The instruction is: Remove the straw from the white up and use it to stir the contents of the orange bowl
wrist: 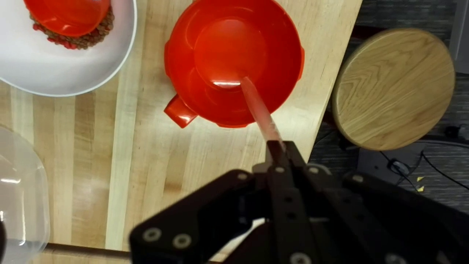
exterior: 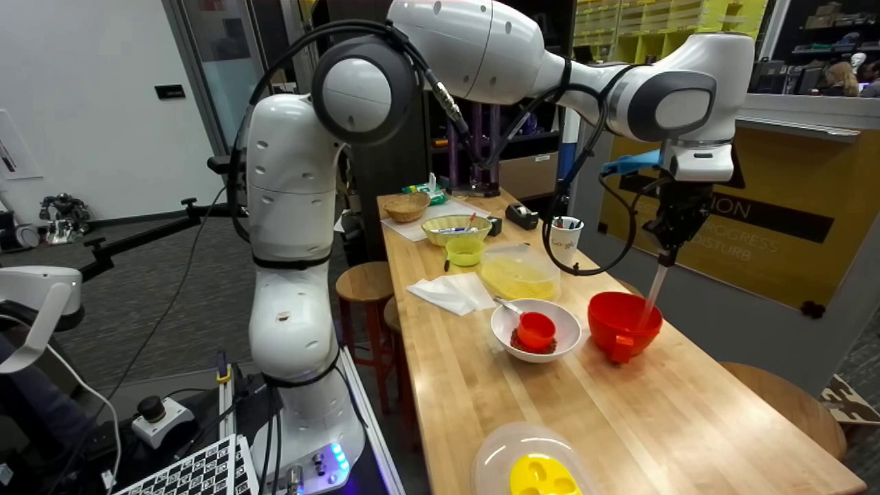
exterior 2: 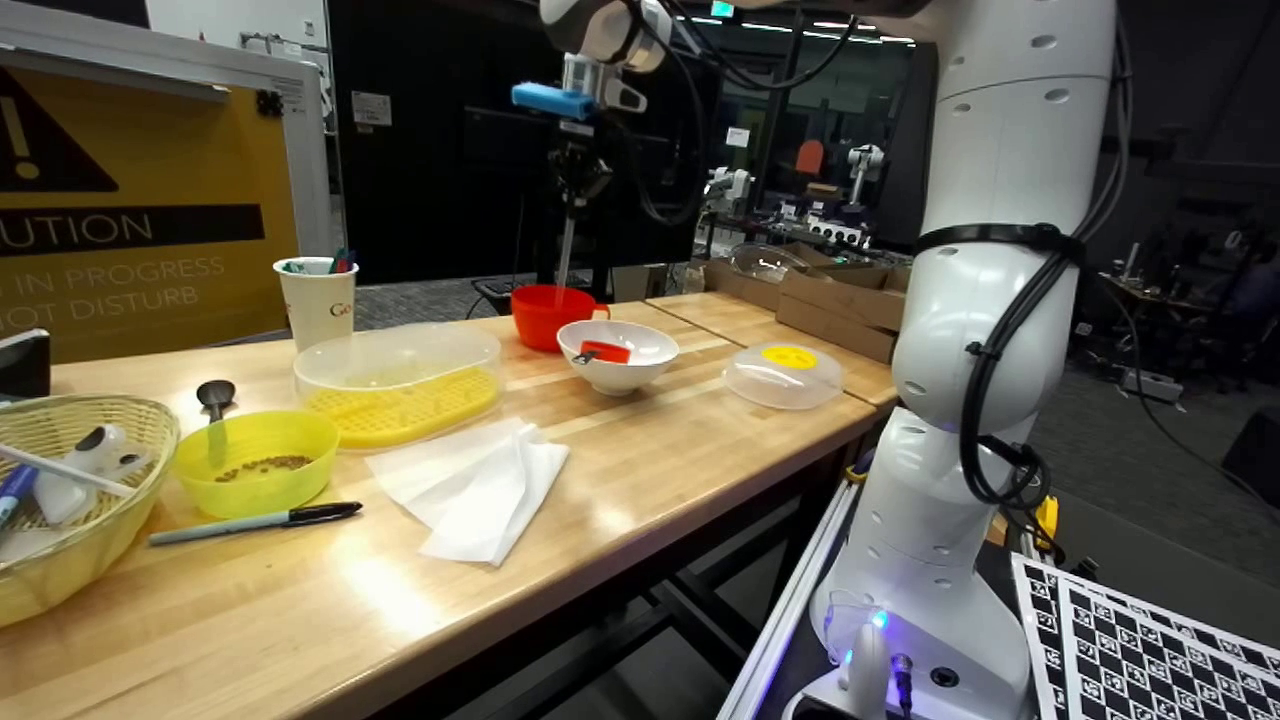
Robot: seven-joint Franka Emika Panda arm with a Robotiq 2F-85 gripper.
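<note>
While the gripper (wrist: 281, 146) points down, its jaws are almost together, pinching the straw (wrist: 258, 107) at the top of its visible length. Straw slants, lower end inside the orange bowl (wrist: 231, 44); can't tell if it touches the bottom. White bowl (wrist: 78, 71) sits just beside on the table (wrist: 143, 176), red scoop (wrist: 69, 14) in it among brown and red bits (wrist: 97, 35). White cup (exterior 2: 320, 310), pens (exterior 2: 342, 262) inside, stands near the yellow tub (exterior 2: 420, 408) in both exterior views. Marker (exterior 2: 255, 524) lies beside the yellow bowl (exterior 2: 250, 498).
</note>
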